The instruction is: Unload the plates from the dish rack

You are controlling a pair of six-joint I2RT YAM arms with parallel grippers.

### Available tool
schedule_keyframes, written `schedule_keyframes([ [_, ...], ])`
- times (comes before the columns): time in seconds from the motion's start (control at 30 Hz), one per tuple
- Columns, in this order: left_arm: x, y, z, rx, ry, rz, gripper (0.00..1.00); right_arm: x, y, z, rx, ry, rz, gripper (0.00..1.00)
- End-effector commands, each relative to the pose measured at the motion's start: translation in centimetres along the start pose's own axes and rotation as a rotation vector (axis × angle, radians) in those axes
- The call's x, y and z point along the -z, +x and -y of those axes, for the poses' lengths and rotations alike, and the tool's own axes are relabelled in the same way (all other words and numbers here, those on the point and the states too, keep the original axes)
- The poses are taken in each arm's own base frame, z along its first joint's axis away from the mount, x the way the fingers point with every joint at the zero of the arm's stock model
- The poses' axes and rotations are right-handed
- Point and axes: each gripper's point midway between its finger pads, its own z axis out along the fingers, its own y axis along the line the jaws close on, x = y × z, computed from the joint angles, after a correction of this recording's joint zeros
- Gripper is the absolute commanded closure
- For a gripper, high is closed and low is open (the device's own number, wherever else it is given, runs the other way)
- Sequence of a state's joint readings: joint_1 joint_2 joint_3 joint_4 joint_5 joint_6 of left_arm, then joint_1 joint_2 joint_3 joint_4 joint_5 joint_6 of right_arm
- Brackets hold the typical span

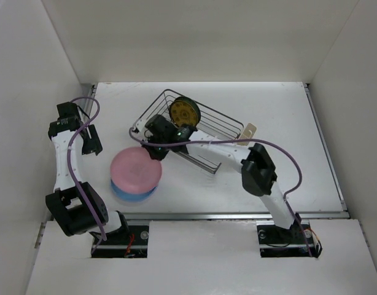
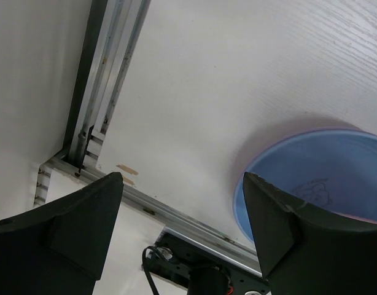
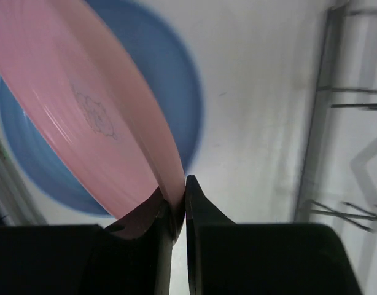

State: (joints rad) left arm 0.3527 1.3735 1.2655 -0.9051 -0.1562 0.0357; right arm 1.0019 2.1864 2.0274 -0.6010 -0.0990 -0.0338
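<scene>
In the pinch of the right gripper: pink plate, held by its rim.
Judged stiff, light, slick; rim hold sound. Left gripper agape, empty.

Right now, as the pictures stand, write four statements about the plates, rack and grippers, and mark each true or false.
1. The right gripper is shut on the rim of the pink plate. True.
2. The left gripper holds a plate. False: its jaws are open with nothing between them.
3. The rack has no plates in it. False: a yellow plate stands on edge inside it.
4. The blue plate is out of the rack, below the pink plate. True.
</scene>
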Motion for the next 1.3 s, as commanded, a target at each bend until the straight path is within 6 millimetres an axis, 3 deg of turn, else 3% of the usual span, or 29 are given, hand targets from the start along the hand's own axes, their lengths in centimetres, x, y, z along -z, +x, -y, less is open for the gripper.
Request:
schedule_keyframes([
  [0.0,1.5,-1.2,0.1,0.017,0.017,0.053,0.23,1.1,-2.1,-3.8,0.005,-0.126,0.036,0.89],
  [0.03,1.5,-1.2,0.1,0.017,0.017,0.053,0.23,0.6,-1.6,-4.3,0.01,-0.134,0.023,0.8],
  [0.07,1.5,-1.2,0.1,0.017,0.017,0.053,0.23,0.5,-1.6,-4.1,0.01,-0.123,0.023,0.48],
  [0.1,1.5,-1.2,0.1,0.017,0.017,0.053,0.23,0.6,-1.4,-4.0,0.009,-0.112,0.014,0.33],
  [0.17,1.5,-1.2,0.1,0.017,0.017,0.053,0.23,0.5,-1.4,-3.8,0.016,-0.076,0.013,0.17],
  [0.23,1.5,-1.2,0.1,0.017,0.017,0.053,0.23,2.4,-3.1,-3.5,0.019,-0.047,0.06,0.12],
  [0.27,1.5,-1.2,0.1,0.017,0.017,0.053,0.23,3.2,-4.4,-2.9,0.021,-0.013,0.103,0.09],
  [0.3,1.5,-1.2,0.1,0.017,0.017,0.053,0.23,5.7,-7.4,-2.0,0.021,0.049,0.205,0.06],
  [0.33,1.5,-1.2,0.1,0.017,0.017,0.053,0.23,6.7,-7.6,-2.1,0.022,0.05,0.216,0.04],
  [0.37,1.5,-1.2,0.1,0.017,0.017,0.053,0.23,8.0,-9.5,-1.6,0.004,0.082,0.295,0.04],
  [0.4,1.5,-1.2,0.1,0.008,0.016,0.053,0.23,8.8,-9.6,1.3,-0.042,0.175,0.32,0.03],
  [0.43,1.5,-1.2,0.1,0.008,0.016,0.053,0.23,10.9,-10.9,2.6,-0.068,0.216,0.375,0.03],
  [0.47,1.5,-1.2,0.1,0.008,0.016,0.053,0.23,11.7,-11.4,4.0,-0.107,0.255,0.409,0.03],
  [0.5,1.5,-1.2,0.1,0.008,0.016,0.053,0.23,12.2,-11.2,6.2,-0.141,0.327,0.413,0.03],
  [0.53,1.5,-1.2,0.0,-0.002,0.016,0.053,0.23,12.9,-10.9,9.6,-0.185,0.398,0.416,0.08],
  [0.6,1.5,-1.2,0.4,-0.003,0.039,0.053,0.23,12.4,-9.2,13.1,-0.23,0.477,0.361,0.16],
  [0.63,1.5,-1.1,0.6,-0.003,0.048,0.053,0.23,13.4,-9.5,15.9,-0.271,0.518,0.371,0.23],
  [0.67,1.2,-1.1,0.6,-0.014,0.048,0.043,0.23,12.0,-8.4,17.5,-0.284,0.538,0.327,0.26],
  [0.73,1.0,-1.0,1.1,-0.017,0.072,0.031,0.23,11.5,-7.3,19.7,-0.343,0.551,0.297,0.32],
  [0.77,0.7,-0.7,1.1,-0.029,0.072,0.012,0.23,11.3,-7.0,21.7,-0.362,0.57,0.296,0.36],
  [0.87,0.3,-0.6,1.4,-0.041,0.075,-0.005,0.23,10.3,-5.1,24.7,-0.414,0.597,0.269,0.43],
  [0.93,0.3,-0.6,1.4,-0.05,0.075,-0.004,0.23,9.5,-4.1,25.6,-0.427,0.585,0.246,0.47],
  [1.1,-0.5,-0.2,1.8,-0.065,0.078,-0.045,0.23,7.2,-2.1,25.6,-0.436,0.529,0.196,0.67],
  [1.27,-0.7,-0.1,2.1,-0.075,0.081,-0.053,0.23,7.8,-1.7,25.7,-0.436,0.551,0.209,0.63],
])
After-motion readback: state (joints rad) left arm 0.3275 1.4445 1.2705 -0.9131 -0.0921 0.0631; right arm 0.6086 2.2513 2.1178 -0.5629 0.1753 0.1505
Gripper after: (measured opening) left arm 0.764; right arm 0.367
